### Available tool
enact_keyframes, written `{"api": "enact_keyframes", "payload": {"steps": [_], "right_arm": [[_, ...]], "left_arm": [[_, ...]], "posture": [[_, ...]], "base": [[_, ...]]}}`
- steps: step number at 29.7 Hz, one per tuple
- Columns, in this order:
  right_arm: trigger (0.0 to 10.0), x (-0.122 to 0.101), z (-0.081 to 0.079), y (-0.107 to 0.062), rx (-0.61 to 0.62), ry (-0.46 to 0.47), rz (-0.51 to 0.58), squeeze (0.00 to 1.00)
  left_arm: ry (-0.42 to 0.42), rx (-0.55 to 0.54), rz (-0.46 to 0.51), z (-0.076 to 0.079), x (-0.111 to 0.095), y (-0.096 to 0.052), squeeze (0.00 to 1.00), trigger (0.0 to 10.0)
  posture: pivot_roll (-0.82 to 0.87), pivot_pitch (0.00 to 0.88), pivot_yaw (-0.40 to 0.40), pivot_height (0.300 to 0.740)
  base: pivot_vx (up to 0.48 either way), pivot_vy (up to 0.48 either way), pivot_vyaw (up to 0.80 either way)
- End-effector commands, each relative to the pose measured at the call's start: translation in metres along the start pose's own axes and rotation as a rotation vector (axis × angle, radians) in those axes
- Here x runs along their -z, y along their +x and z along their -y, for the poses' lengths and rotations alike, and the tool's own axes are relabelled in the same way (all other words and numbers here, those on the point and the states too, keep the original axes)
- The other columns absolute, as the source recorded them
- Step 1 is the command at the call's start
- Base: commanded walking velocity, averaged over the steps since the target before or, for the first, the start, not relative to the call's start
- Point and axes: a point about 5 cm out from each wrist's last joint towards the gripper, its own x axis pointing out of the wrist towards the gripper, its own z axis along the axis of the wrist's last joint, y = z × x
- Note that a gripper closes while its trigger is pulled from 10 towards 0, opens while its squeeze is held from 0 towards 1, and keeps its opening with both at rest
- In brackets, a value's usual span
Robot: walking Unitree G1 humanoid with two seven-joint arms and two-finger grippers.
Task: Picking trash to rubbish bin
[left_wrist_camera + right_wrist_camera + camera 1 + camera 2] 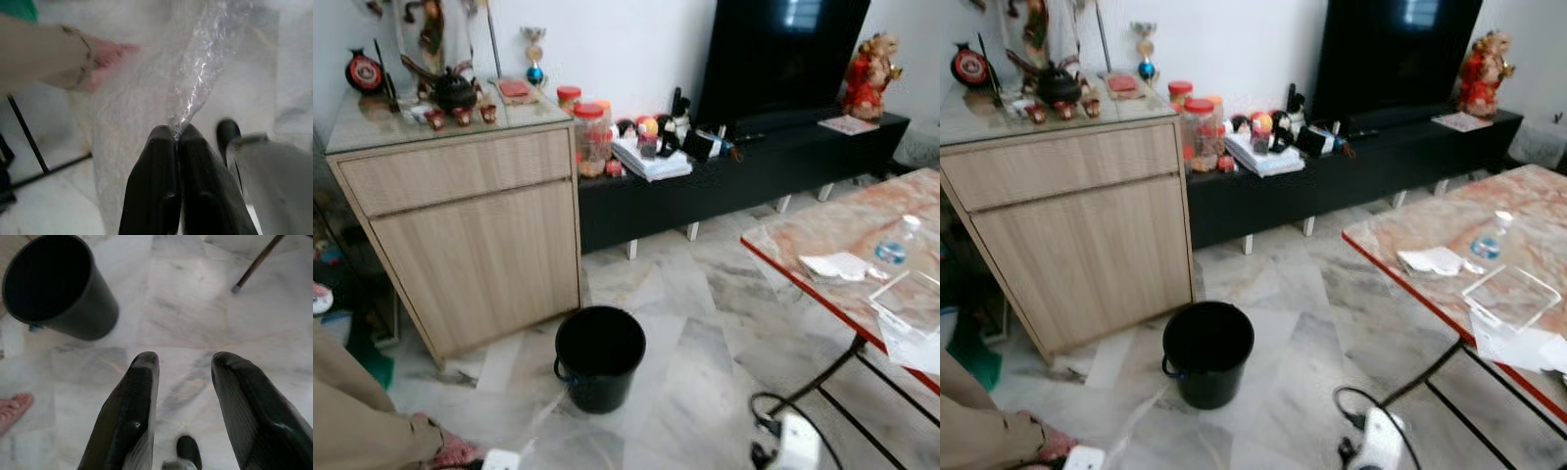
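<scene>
Clear crinkled plastic wrap (200, 63): pinched at its lower end between the two black fingers of the left hand (177, 139), which are pressed together on it; sheet rising toward upper centre of the left wrist frame, above pale marble floor (195, 313).

Black rubbish bin (599, 356): upright and open-mouthed, lower centre of the head frame, on the floor just in front of the wooden cabinet (470, 235); interior dark, contents not discernible.

Right hand (185, 364): fingers spread wide apart, nothing between them, over bare floor, bin in the upper left of that frame.

Person's bare foot with beige trouser leg: upper left of the left wrist frame, near the wrap; contact not discernible. Bare foot at left edge of the right wrist frame.

Marble-topped bench (842, 220), red-edged: right of the head frame, carrying a water bottle (898, 240), white tissue (837, 265), clear tray (1511, 295).

Black TV stand (754, 176) with television, jars, books and figurine: along the far wall.

Robot's white right gripper with black cable: lower right, above the floor.
</scene>
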Motion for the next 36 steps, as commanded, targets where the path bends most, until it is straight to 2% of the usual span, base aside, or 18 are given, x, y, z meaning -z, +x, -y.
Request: {"api": "enact_keyframes", "payload": {"steps": [1, 4, 31, 36], "right_arm": [[10.0, -0.0038, 0.0098, -0.0008, 0.027, -0.007, 0.012, 0.0], [10.0, -0.0032, 0.0098, -0.0008, 0.028, -0.006, 0.009, 0.0], [10.0, -0.0001, 0.0145, -0.0019, 0.049, 0.034, -0.001, 0.0], [10.0, -0.0018, 0.0144, -0.0016, 0.048, 0.037, 0.005, 0.0]], "left_arm": [[0.003, 0.023, 0.01, 0.0081, -0.0027, -0.0004, 0.0, 10.0], [0.005, 0.024, 0.01, 0.0083, -0.0025, -0.0004, 0.0, 10.0], [-0.008, 0.025, 0.01, 0.012, -0.0029, -0.0008, 0.0, 10.0], [-0.008, 0.023, 0.008, 0.0111, -0.0021, -0.0009, 0.0, 10.0]], "posture": [[-0.02, 0.0, -0.04, 0.74], [-0.02, 0.0, -0.04, 0.74], [-0.02, 0.013, -0.05, 0.74], [-0.02, 0.013, -0.05, 0.74]], "base": [[0.352, 0.0, 0.8], [0.352, 0.0, 0.7], [0.351, 0.0, 0.0], [0.349, 0.0, -0.77]]}}
